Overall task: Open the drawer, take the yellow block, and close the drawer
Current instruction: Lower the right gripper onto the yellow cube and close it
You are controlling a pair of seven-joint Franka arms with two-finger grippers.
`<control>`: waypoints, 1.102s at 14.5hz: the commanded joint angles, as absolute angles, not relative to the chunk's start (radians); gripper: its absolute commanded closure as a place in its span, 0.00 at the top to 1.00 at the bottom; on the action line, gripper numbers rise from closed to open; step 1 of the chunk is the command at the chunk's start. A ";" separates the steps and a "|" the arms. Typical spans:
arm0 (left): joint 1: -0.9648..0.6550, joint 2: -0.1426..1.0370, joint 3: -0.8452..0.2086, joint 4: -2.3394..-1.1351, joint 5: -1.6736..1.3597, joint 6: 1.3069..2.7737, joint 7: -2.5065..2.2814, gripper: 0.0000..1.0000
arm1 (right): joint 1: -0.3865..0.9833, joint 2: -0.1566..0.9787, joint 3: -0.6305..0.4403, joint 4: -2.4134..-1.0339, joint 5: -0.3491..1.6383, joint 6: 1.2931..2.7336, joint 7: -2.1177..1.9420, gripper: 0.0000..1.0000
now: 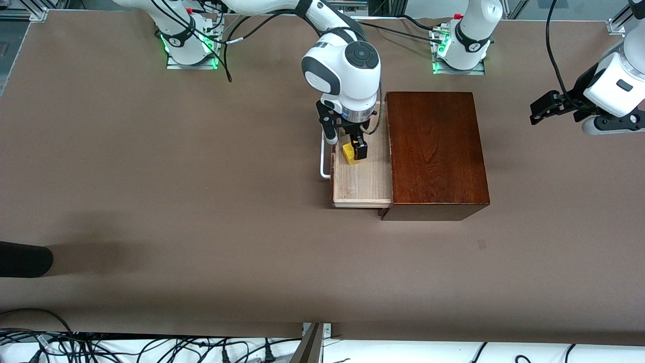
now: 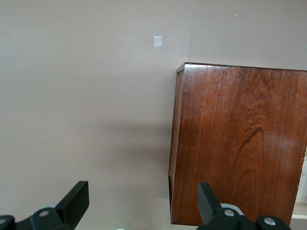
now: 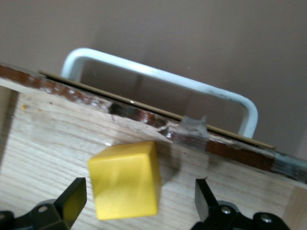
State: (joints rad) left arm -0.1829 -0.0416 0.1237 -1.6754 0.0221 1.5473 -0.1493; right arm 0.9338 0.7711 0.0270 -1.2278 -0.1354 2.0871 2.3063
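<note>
The drawer [image 1: 363, 181] stands pulled out of the dark wooden box [image 1: 433, 151] toward the right arm's end of the table, its white loop handle [image 1: 324, 161] outermost. The yellow block [image 1: 349, 153] lies on the pale drawer floor [image 3: 48, 134] close to the drawer front [image 3: 144, 115]. My right gripper [image 1: 346, 145] is down in the drawer, open, with a finger on either side of the yellow block [image 3: 125, 179] and a gap to each. My left gripper [image 1: 535, 112] waits open in the air past the box, at the left arm's end of the table.
A small pale tape mark [image 1: 482, 244] is on the brown table nearer the front camera than the box. A dark rounded object [image 1: 22, 258] juts in at the right arm's end. Cables run along the table's near edge.
</note>
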 commanded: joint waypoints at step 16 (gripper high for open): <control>-0.173 -0.026 0.120 -1.647 0.011 1.542 -0.132 1.00 | 0.939 0.784 0.021 -1.198 -0.138 2.086 2.319 0.00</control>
State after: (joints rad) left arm -0.1829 -0.0415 0.1237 -1.6754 0.0221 1.5473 -0.1493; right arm 0.9354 0.7838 0.0227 -1.2197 -0.1353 2.0965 2.2941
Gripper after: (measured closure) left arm 0.000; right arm 0.445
